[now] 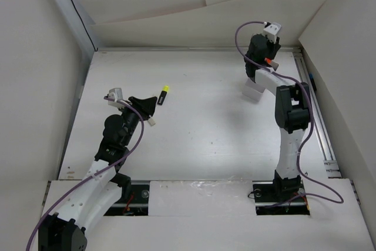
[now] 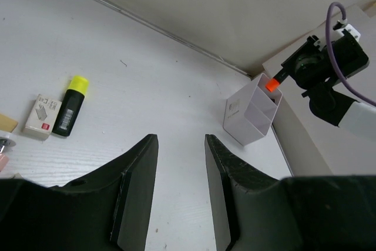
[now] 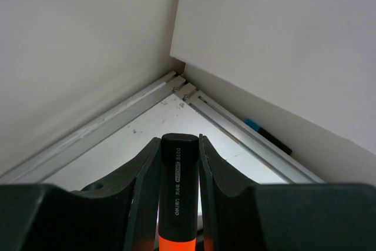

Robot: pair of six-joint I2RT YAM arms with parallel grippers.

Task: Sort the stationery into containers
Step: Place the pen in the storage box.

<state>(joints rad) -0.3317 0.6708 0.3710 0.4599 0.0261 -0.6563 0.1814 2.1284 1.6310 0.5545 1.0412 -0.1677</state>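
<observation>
The white table (image 1: 205, 133) is boxed in by pale boards (image 1: 35, 86), with an aluminium rail (image 1: 321, 127) along its right edge and broad bare surface between the arms. The left gripper (image 2: 180, 142) hangs with its jaws apart, holding nothing, near a yellow-capped highlighter (image 2: 70, 107) and a small white block (image 2: 42, 116). The right gripper (image 1: 267, 57) clamps an orange-capped highlighter (image 3: 178, 192) close above the white container (image 2: 252, 110) in the far right corner. A blue-capped marker (image 3: 267, 135) lies beside the rail.

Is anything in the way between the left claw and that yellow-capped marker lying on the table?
Nothing visible is. The left gripper is open, and only bare table lies between it and the yellow-capped marker. A small pale box lies along the marker's far side, not in the path.
</observation>
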